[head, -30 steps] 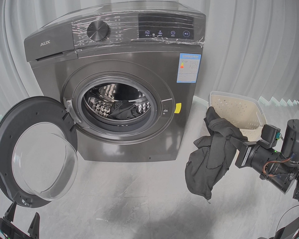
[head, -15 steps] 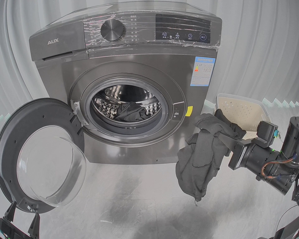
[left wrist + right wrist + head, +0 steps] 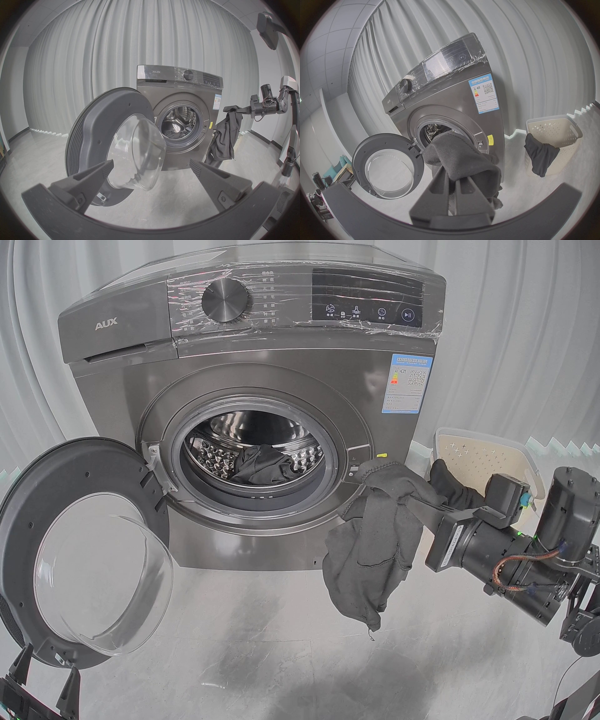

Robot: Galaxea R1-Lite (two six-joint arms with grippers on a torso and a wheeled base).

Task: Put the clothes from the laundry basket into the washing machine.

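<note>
Dark grey garment [image 3: 374, 534] hangs from our right gripper [image 3: 454, 182], pinched tight, just right of the mouth of the washing machine [image 3: 250, 365]. We judge mid-carry; next we swing it left and in past the seal. Left gripper [image 3: 150, 163] spread wide, low near the open door [image 3: 69, 490]. Laundry basket [image 3: 475, 435] half hidden behind our arm; another dark piece [image 3: 540, 154] drapes its rim.

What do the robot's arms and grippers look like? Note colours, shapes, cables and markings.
The right arm is a black cylinder bearing a white label strip, a looping orange cable and small green lights, with a boxy black camera and teal plug. Both the right gripper and the left gripper have dark grey, wedge-shaped fingers tapering to points.
</note>
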